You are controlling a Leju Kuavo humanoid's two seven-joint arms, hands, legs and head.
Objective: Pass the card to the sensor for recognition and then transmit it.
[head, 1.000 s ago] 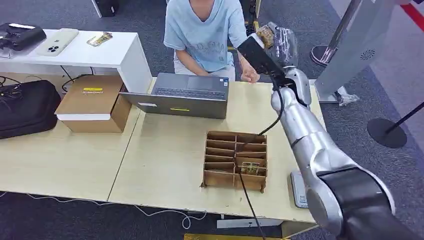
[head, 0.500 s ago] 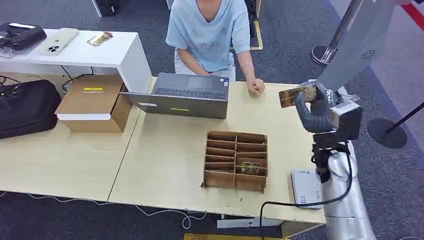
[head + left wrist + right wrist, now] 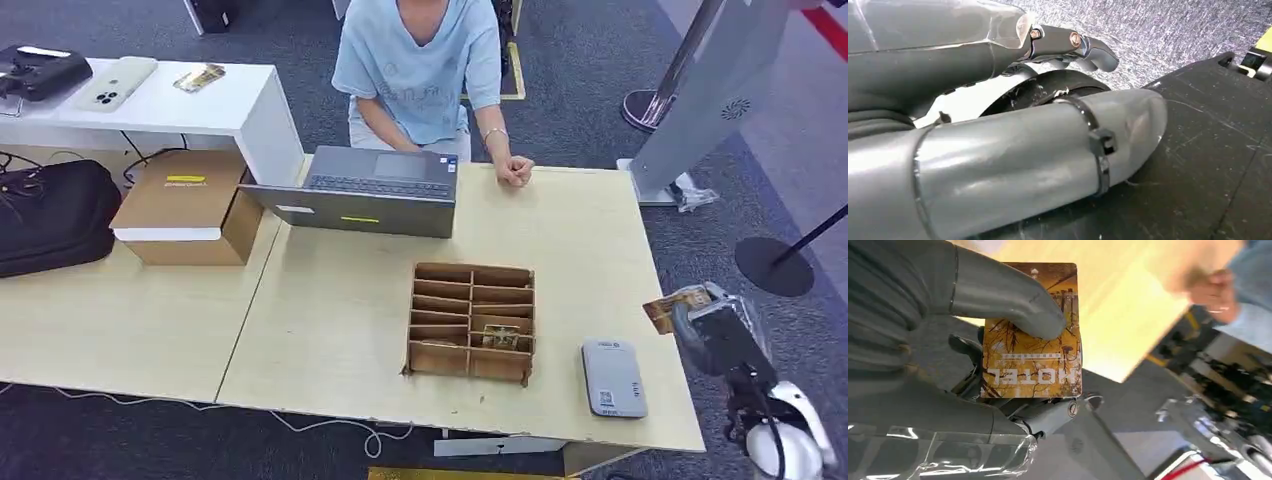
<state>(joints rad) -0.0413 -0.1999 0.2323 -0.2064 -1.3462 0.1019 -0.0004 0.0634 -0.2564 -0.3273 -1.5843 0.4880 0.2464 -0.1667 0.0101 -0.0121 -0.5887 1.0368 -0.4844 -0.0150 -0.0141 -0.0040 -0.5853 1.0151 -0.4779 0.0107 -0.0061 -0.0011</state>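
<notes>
Divider box (image 3: 470,322) on table (image 3: 330,310), toward near edge, centre-right. Sensor (image 3: 612,377) flat on table just right of divider box, at near right corner. Right hand (image 3: 712,332) off table's right edge, beyond sensor, pinching card (image 3: 675,307); card between thumb (image 3: 1008,297) and fingers. Laptop (image 3: 365,190) behind divider box, at far edge. Person (image 3: 420,65) behind laptop, one hand (image 3: 516,171) resting on table right of it. Cardboard box (image 3: 185,205) left of laptop. Bag (image 3: 50,215) further left. Phone (image 3: 118,82) on white desk (image 3: 200,105) behind cardboard box.
</notes>
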